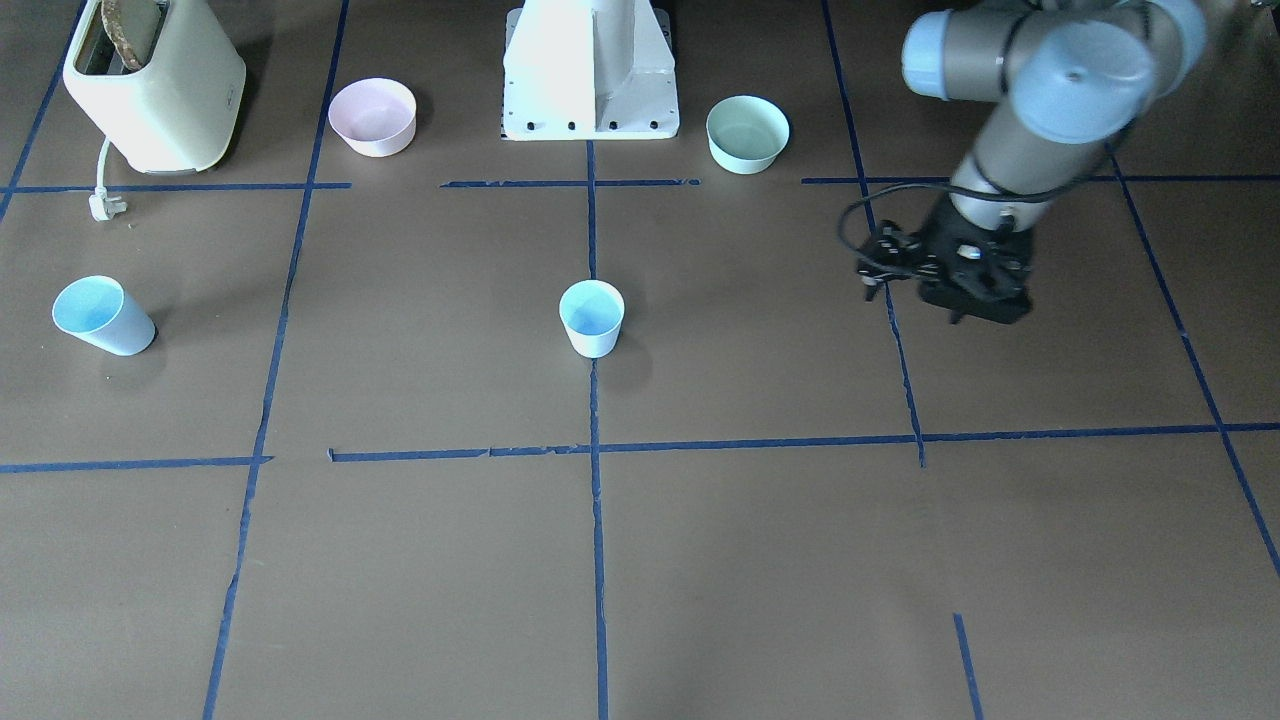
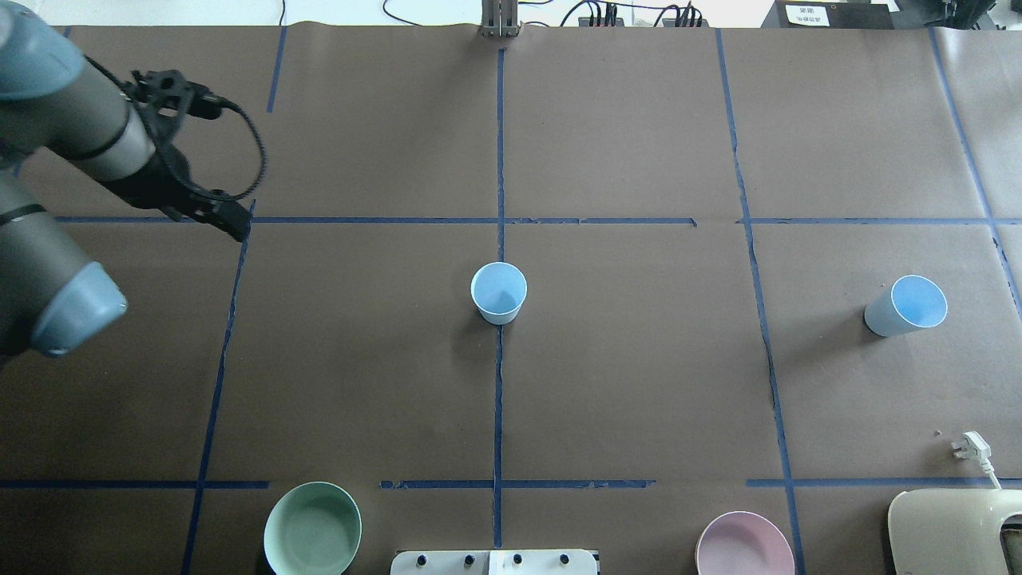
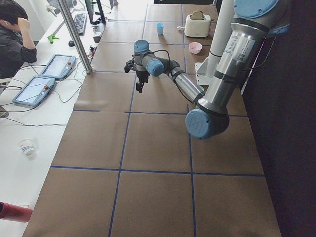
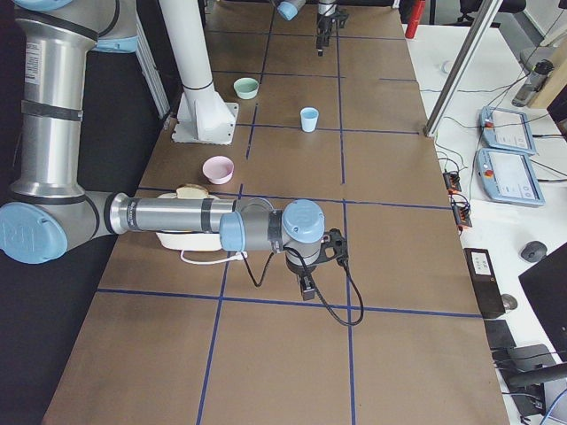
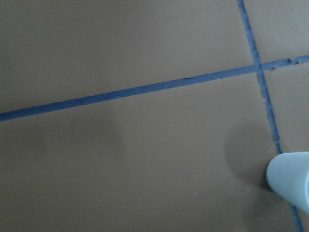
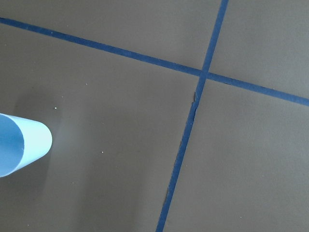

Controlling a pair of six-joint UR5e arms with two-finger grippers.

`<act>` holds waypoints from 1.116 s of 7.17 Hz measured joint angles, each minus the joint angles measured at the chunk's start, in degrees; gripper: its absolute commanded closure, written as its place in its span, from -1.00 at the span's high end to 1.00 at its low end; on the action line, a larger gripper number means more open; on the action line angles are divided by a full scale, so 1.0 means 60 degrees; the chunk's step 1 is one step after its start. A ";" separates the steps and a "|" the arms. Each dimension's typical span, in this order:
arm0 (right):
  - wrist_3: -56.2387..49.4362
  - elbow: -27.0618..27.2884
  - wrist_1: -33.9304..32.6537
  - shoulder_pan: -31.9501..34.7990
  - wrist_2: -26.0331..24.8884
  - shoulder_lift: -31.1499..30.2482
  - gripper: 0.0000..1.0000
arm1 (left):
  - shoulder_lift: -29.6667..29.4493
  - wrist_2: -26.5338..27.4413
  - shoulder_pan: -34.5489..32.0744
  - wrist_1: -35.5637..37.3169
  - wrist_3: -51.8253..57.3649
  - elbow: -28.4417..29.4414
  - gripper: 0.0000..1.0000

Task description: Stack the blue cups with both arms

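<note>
Nothing was stacked yet: one blue cup (image 2: pixel 498 292) stood mid-table, the second blue cup (image 2: pixel 906 306) far right, both free. The left gripper (image 2: pixel 238 230) hung far left, the right gripper (image 4: pixel 306 289) at the right end; both were wide open.

Matt brown paper (image 2: pixel 639 383) covers the desk (image 2: pixel 359 375), creased at the seams. Blue tape (image 2: pixel 497 415) lies flat on it, frayed in places. The middle cup (image 2: pixel 499 291) and the right-edge cup (image 2: pixel 906 305) look like smooth plastic, faintly satin. Left arm (image 2: pixel 88 140): dull grey metal tubes, soft-sheen blue caps (image 2: pixel 76 311). Toaster (image 1: pixel 175 110) shell, glossy cream.
</note>
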 measured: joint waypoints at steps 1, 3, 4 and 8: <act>0.0375 0.0007 0.0051 -0.0136 0.0020 0.0045 1.00 | 0.1015 -0.0684 -0.1321 0.0009 0.1887 0.0043 1.00; 0.0830 0.0013 0.0079 -0.0414 0.0009 0.0138 1.00 | 0.2816 -0.1390 -0.3717 0.0096 0.4439 0.0211 1.00; 0.1031 0.0017 0.0081 -0.0502 0.0003 0.0196 1.00 | 0.3649 -0.1609 -0.4528 0.0117 0.4882 0.0237 1.00; 0.3661 0.0497 0.0703 -0.1722 -0.0069 0.0350 1.00 | 0.5047 -0.1905 -0.5317 -0.0011 0.5154 0.0288 1.00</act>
